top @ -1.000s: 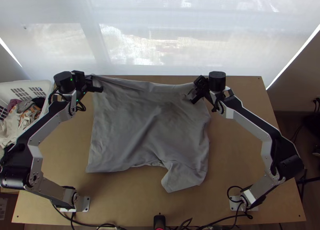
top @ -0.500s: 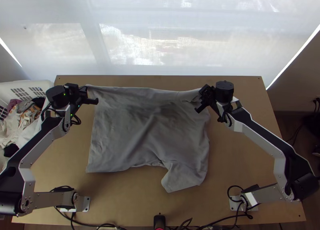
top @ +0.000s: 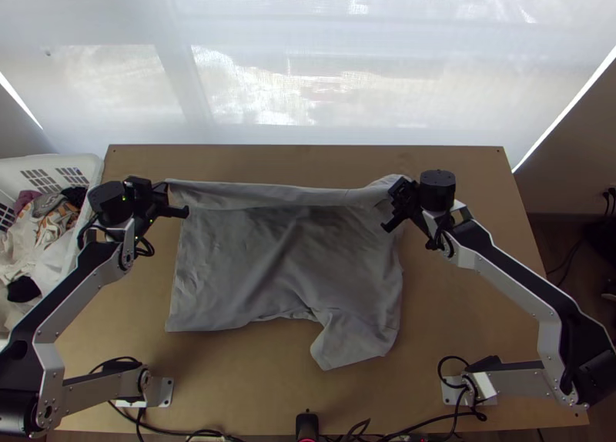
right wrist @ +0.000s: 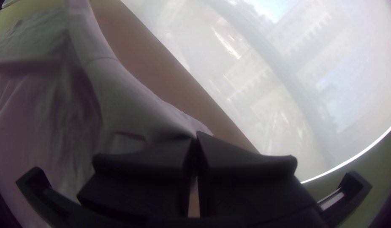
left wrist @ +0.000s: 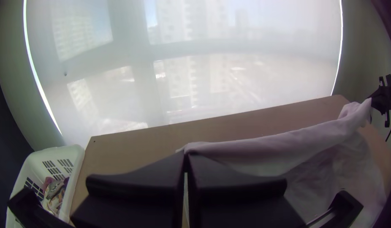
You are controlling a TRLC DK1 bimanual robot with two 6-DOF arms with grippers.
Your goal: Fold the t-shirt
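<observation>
**Well, you had the t-shirt (top: 285, 257) by its far edge**

Near the white basket (top: 48, 165), your left gripper (top: 165, 194) was closed on the far left corner. The t-shirt lay mostly spread on the table (top: 254, 388), its far edge raised. Your right gripper (top: 396, 202) was closed on cloth near the far right corner.

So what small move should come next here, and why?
Probably draw the left tool and right tool together toward the near side of the table: each pinches the t-shirt near one end of its far edge, which stretches between them, while the rest lies spread.
</observation>
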